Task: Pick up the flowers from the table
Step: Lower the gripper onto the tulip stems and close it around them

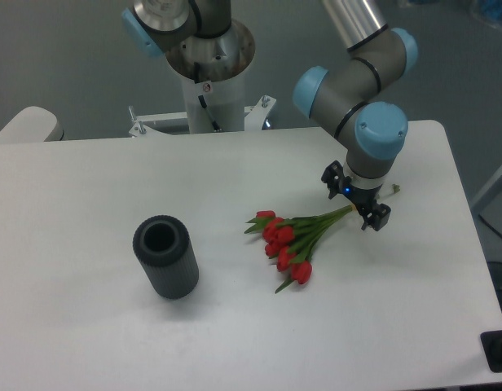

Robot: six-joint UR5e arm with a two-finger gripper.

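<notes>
- A grey floor lies behind a white worktop (112,326) with rounded corners; the arm's pedestal stands at its far edge.
- The flowers (293,236), a small bunch of red tulips, lie flat on the worktop right of centre, buds toward the near side and the thin green stems running up and right.
- The claw (355,203) hangs over the stem end, its two dark fingers spread to either side of the stems with a gap showing between them, so it reads as open and gripping nothing.
- A pale stem tip (392,190) pokes out on the far side of the claw.
- A dark ribbed vase (165,256) stands well to the left of the flowers, apart from them.
- Progress, as I judge it: the approach looks about done, with the claw lined up on the stems; closing on them and lifting the bunch off the worktop are not yet done.
</notes>
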